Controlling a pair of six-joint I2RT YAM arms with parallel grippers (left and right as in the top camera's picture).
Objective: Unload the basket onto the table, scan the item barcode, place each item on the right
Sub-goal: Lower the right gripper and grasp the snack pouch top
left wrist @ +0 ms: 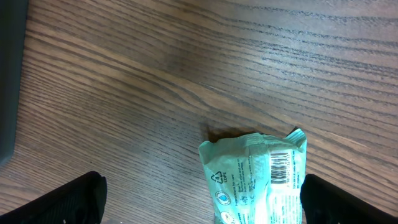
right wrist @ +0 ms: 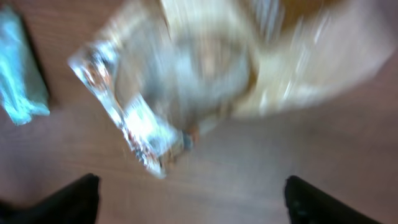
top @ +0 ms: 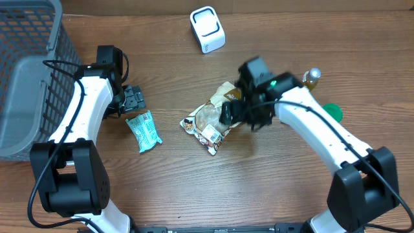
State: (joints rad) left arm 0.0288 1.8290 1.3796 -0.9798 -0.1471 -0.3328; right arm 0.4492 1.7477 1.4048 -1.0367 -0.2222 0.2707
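Note:
A crinkly tan and clear snack bag (top: 210, 120) lies flat mid-table, blurred in the right wrist view (right wrist: 186, 81). My right gripper (top: 242, 115) hovers over its right side, open. Its fingers (right wrist: 62, 202) stand wide apart with only bare wood between them (right wrist: 196, 205). A green packet (top: 143, 129) lies to the left, its barcode face up (left wrist: 281, 167). My left gripper (top: 132, 100) stands open just behind it. The packet's end reaches in between the spread fingers (left wrist: 74, 202), close to the right one. A white scanner (top: 207, 28) stands at the back.
A grey wire basket (top: 26, 77) fills the left edge of the table. A small bottle (top: 312, 77) and a green lid (top: 332, 111) sit behind my right arm. The green packet also shows at the left edge of the right wrist view (right wrist: 22, 74).

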